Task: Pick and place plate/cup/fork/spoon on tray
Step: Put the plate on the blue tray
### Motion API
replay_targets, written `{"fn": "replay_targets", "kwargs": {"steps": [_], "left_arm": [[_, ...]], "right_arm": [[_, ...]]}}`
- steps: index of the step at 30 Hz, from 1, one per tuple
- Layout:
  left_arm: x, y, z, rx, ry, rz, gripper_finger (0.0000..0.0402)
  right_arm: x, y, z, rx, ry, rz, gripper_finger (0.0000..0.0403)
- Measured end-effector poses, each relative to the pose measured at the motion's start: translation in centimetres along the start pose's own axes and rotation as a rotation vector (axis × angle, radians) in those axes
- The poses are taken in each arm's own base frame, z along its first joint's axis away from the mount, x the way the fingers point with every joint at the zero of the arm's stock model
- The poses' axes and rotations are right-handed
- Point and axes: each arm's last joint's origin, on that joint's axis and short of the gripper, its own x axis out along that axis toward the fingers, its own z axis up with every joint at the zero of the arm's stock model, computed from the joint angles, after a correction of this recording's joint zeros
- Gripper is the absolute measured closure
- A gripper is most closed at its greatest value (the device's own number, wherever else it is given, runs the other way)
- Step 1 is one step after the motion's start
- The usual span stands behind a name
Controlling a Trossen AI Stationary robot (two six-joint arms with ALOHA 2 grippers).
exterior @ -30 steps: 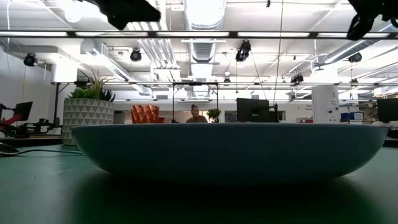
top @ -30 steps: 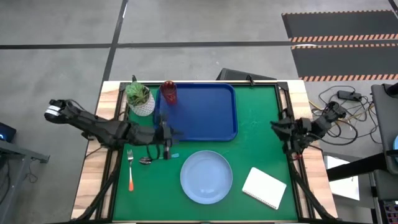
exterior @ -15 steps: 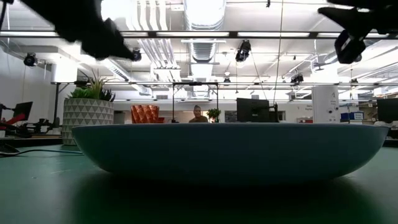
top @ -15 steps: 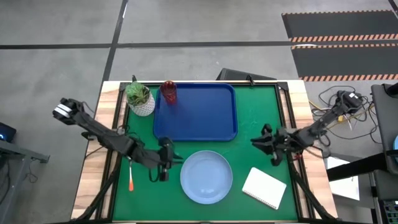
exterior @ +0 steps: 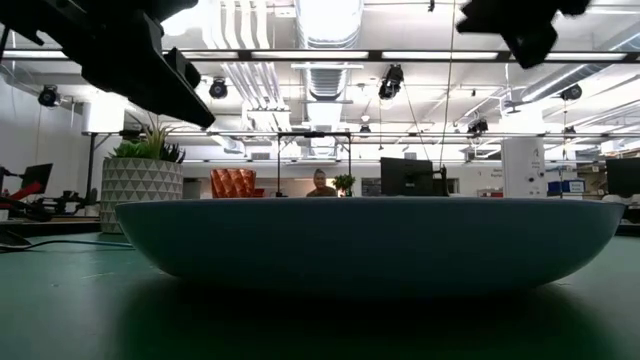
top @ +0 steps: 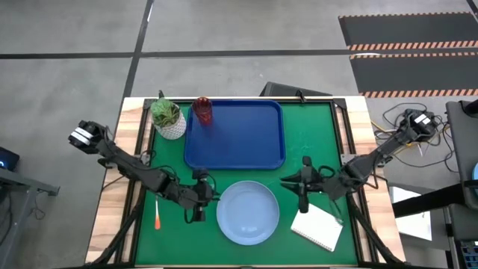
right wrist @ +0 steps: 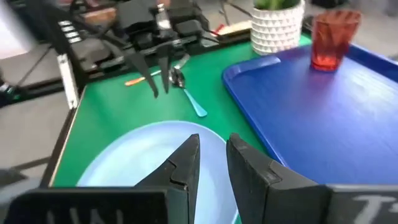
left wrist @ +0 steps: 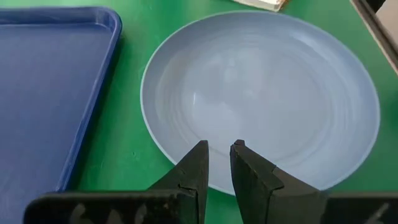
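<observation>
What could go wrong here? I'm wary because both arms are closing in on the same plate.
1. The left tool and right tool flank the plate; uneven contact could slide it instead of lifting.
2. The spoon and fork lie beside the left arm and could get knocked.
3. The cup already on the tray could tip.

Right hand (right wrist: 210,158) beside plate (right wrist: 134,165); cup (right wrist: 334,40) on tray (right wrist: 336,106).
</observation>
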Motion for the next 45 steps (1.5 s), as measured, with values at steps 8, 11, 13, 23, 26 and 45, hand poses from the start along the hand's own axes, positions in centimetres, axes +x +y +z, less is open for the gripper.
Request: {"fn": "replay_targets", "kwargs": {"steps": [8, 11, 13, 23, 26, 45], "left_arm": [[-0.2, 0.1, 0.2, 0.001, -0.012, 0.002, 0.0353], [-0.2, 0.1, 0.2, 0.001, -0.014, 0.008, 0.0353], [-0.2, 0.1, 0.2, 0.001, -0.014, 0.008, 0.0353], [-0.2, 0.1, 0.2, 0.028, -0.014, 0.009, 0.0353], [-0.2, 0.1, 0.2, 0.028, -0.014, 0.009, 0.0353], [-0.4, 0.3, 0.5, 0.123, -0.046, 0.071, 0.0353]], "right_arm": [[3.2, 1.3, 1.6, -0.058, 0.183, -0.067, 0.0333], [4.7, 1.1, 1.1, -0.075, 0.252, -0.077, 0.0333], [5.6, 0.9, 0.7, -0.073, 0.294, -0.07, 0.0333], [8.2, -1.0, -0.6, 0.021, 0.383, -0.156, 0.0301], [8.4, -1.5, -0.8, 0.015, 0.402, -0.178, 0.027], [8.9, -2.3, -2.8, -0.058, 0.441, -0.226, 0.0181]]}}
